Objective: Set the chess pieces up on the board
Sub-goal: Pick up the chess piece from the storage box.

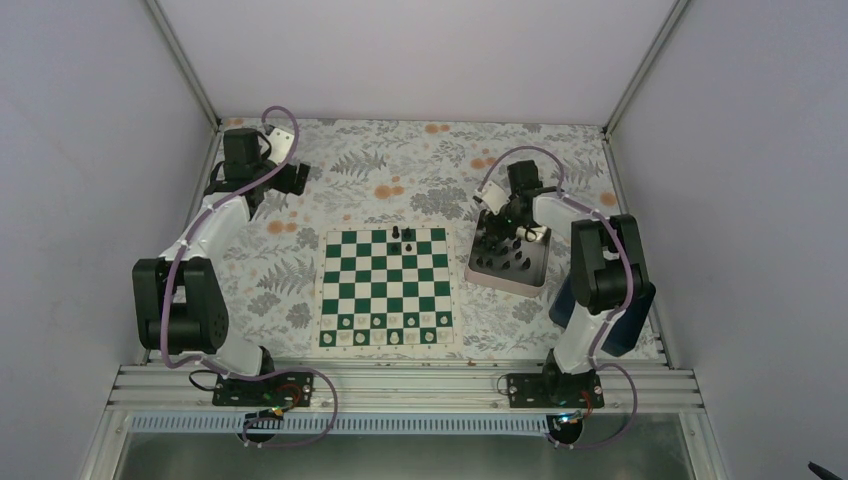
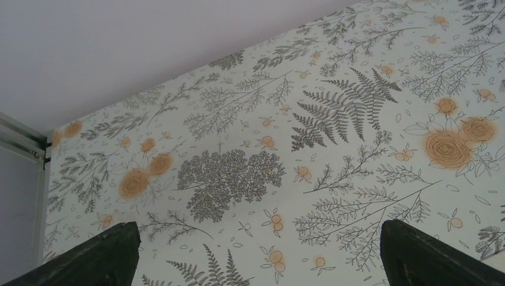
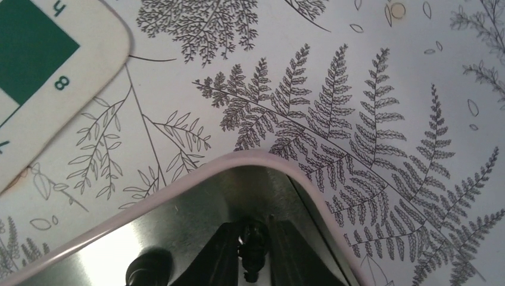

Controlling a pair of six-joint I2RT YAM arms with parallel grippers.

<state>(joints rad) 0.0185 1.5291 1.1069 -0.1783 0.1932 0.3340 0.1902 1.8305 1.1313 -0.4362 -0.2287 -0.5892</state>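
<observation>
The board (image 1: 386, 290) lies mid-table, with four black chess pieces (image 1: 400, 236) on its far rows and small white pieces (image 1: 385, 330) along the near rows. More black pieces stand in the silvery tray (image 1: 505, 283) to its right. My right gripper (image 1: 497, 243) reaches down into the tray's far-left corner. In the right wrist view its fingers (image 3: 217, 256) press both sides of a black chess piece (image 3: 253, 247) above the tray floor (image 3: 178, 202). My left gripper (image 1: 296, 175) hangs at the far left. It is wide open (image 2: 256, 256) over bare cloth.
Another black piece (image 3: 146, 268) stands just left of the right fingers. The board's corner (image 3: 36, 77) shows beyond the tray rim. A dark blue box (image 1: 562, 297) sits beside the right arm. White walls enclose the floral-patterned table (image 1: 400, 160).
</observation>
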